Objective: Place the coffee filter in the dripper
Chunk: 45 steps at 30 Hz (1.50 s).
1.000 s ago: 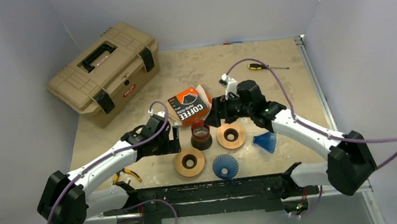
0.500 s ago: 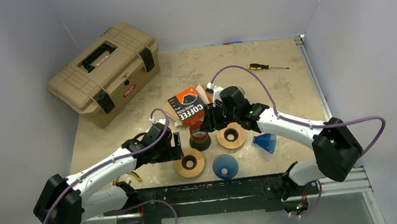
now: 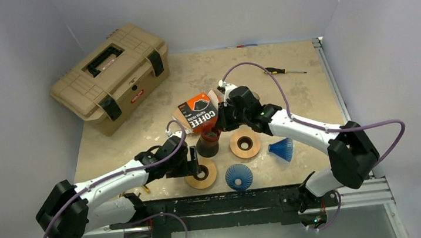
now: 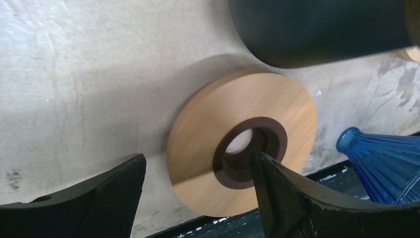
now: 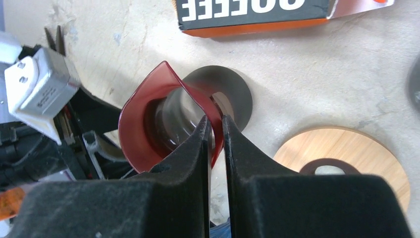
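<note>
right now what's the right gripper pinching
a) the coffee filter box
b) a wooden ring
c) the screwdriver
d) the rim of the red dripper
d: in the right wrist view the right gripper has its jaws closed on the thin rim of the red dripper, with the box and wooden ring lying apart.

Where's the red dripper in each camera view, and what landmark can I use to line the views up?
Top external: the red dripper is at mid-table, on top of a dark base.
Left wrist: not in view; only the dark base shows along the top edge.
Right wrist: left of centre, its rim pinched by the right gripper.
Shared landmark: the dark base, seen in all three views.
</note>
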Available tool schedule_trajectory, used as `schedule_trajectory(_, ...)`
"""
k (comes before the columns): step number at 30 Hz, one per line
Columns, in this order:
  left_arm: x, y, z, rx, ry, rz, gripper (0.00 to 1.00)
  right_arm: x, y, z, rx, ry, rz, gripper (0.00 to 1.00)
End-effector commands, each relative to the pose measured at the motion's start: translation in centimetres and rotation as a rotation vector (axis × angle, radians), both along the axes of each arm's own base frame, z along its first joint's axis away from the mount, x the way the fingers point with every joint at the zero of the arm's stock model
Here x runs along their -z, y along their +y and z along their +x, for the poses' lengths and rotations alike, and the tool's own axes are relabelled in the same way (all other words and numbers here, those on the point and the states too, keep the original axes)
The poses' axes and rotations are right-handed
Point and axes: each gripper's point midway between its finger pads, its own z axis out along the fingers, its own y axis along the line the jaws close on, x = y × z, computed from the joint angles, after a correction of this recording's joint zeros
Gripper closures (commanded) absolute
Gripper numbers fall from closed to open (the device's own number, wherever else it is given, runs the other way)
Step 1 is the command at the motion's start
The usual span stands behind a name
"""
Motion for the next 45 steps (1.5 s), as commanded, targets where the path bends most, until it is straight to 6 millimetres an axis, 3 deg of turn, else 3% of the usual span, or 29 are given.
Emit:
schedule_trajectory(1, -0.3, -1.6, -0.4, 0.005, -0.006, -0.051, 0.23, -2.5, 0.3, 1.6, 0.033, -0.081, 0.002, 0.86)
schedule_trajectory(10, 0.2, -0.6, -0.5, -0.010, -0.028, 0.074, 0.24, -3.6, 0.5, 1.0, 0.001, -0.092, 0.035, 0.80)
schedule_trajectory(19, 0.8, -1.4, -0.7, 0.021, -0.037, 0.134, 0.38, -5.5, 0.5, 0.1, -0.026, -0.120, 0.084, 0.49)
schedule_trajectory(26, 0.2, -1.9, -0.6, 0.028, -0.054, 0.108, 0.56, -7.5, 0.1, -0.2, -0.015, -0.165, 0.121, 0.37)
schedule_trajectory(29, -0.5, -2.0, -0.4, 0.029, -0.068, 0.096, 0.62, -8.4, -0.2, -0.3, -0.003, -0.187, 0.135, 0.35)
schedule_trajectory(32, -1.6, -2.4, 0.0, 0.030, -0.090, 0.074, 0.75, -9.1, -0.6, -0.4, 0.011, -0.207, 0.147, 0.34)
schedule_trajectory(40, -4.6, -2.4, 0.8, 0.037, -0.139, 0.084, 0.84, -11.1, -1.8, -1.1, 0.041, -0.246, 0.178, 0.29)
schedule_trajectory(45, -8.3, -2.1, 1.7, 0.044, -0.204, 0.092, 0.89, -12.4, -2.8, -1.1, 0.086, -0.276, 0.193, 0.22)
